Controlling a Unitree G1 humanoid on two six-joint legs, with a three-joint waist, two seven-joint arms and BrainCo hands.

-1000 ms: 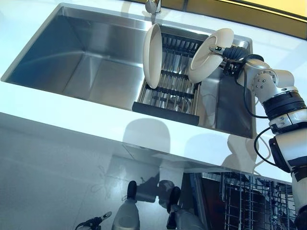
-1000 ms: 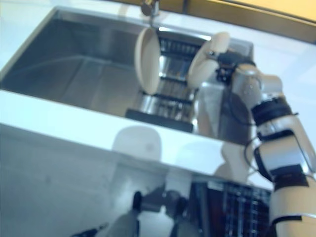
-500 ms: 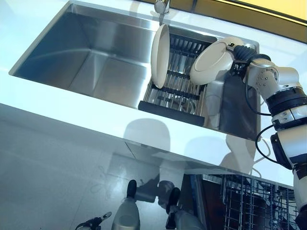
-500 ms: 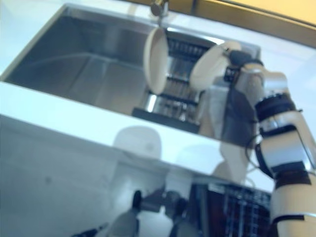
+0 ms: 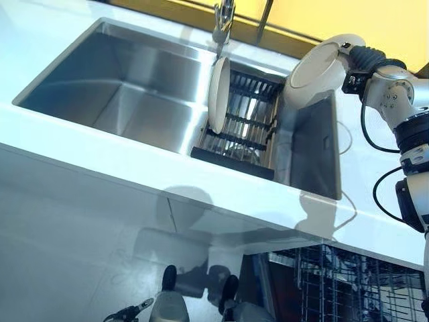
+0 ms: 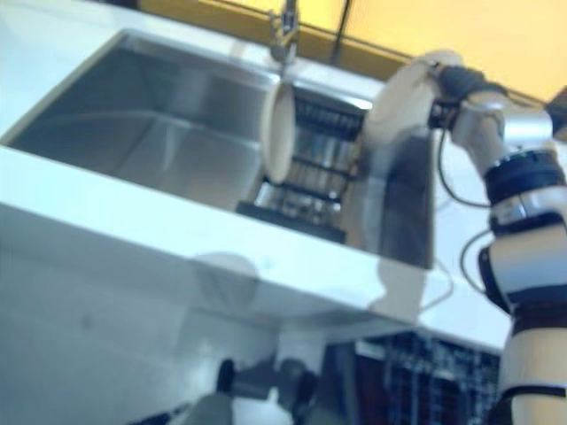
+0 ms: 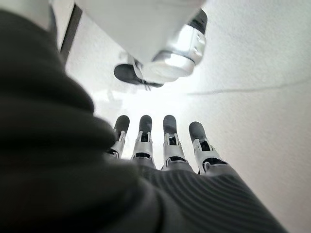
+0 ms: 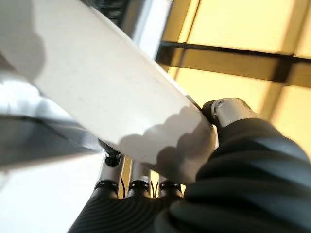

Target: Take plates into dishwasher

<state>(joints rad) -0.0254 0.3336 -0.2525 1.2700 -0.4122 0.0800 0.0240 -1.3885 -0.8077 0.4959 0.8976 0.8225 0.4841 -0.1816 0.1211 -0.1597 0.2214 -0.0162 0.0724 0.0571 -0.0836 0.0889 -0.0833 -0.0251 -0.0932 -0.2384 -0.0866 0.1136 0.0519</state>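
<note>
Right robot hand (image 5: 356,62) raised above the far right corner of the stainless steel sink (image 5: 120,87), fingers and thumb clamped on the rim of a round white ceramic plate (image 5: 315,72). Plate held tilted in the air, clear of the rack, its face turned toward the sink. Right wrist view confirms the grip: thumb (image 8: 228,110) on 1 side of the plate edge, fingers (image 8: 141,177) curled behind it. 1 second round white plate (image 5: 218,95) stands upright on edge in the black slotted dish rack (image 5: 238,131), which sits inside the right part of the sink, just beside the held plate's side wall. Chrome tap (image 5: 223,20) rises at the sink's far rim, directly behind the standing plate. White table (image 5: 134,157) surrounds the sink. Below the table's near edge, at lower right, the wire basket of the open dishwasher (image 5: 348,288) shows. Left robot hand (image 7: 160,145) appears in its own wrist view and at the bottom edge of both eye views, fingers straight and relaxed, holding nothing, pointed down toward a pale floor (image 7: 252,73).
</note>
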